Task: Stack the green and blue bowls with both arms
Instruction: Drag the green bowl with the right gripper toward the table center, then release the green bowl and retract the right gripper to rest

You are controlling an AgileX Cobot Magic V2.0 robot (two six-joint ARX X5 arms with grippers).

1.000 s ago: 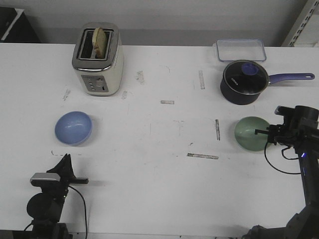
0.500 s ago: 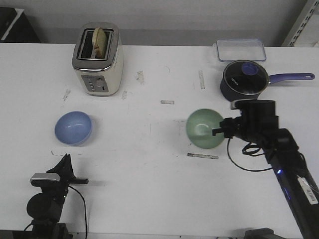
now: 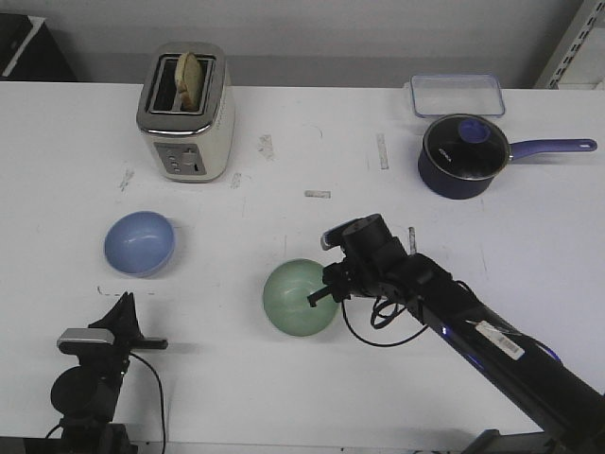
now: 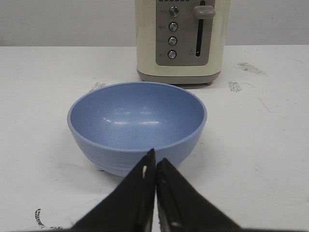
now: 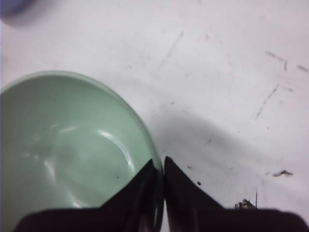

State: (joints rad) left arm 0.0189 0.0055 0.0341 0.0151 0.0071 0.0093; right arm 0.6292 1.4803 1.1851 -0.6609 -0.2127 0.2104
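Note:
The green bowl [image 3: 301, 297] is held over the table's front middle by my right gripper [image 3: 319, 295], which is shut on its right rim. In the right wrist view the bowl [image 5: 67, 150] fills the left side and the gripper [image 5: 159, 166] pinches its rim. The blue bowl [image 3: 139, 242] sits upright on the table at the left. My left gripper [image 3: 125, 305] is shut and empty, just in front of the blue bowl. In the left wrist view the blue bowl [image 4: 136, 123] lies right beyond the closed fingertips of the gripper [image 4: 154, 162], apart from them.
A cream toaster [image 3: 185, 112] with a slice of bread stands behind the blue bowl at the back left. A dark navy saucepan [image 3: 461, 156] with a glass lid and a clear plastic container [image 3: 456, 95] sit at the back right. The table [image 3: 284, 388] bears scuff marks.
My right arm has carried the green bowl from the right side leftward and toward the front, to the table's front middle. The left arm and the blue bowl have not moved.

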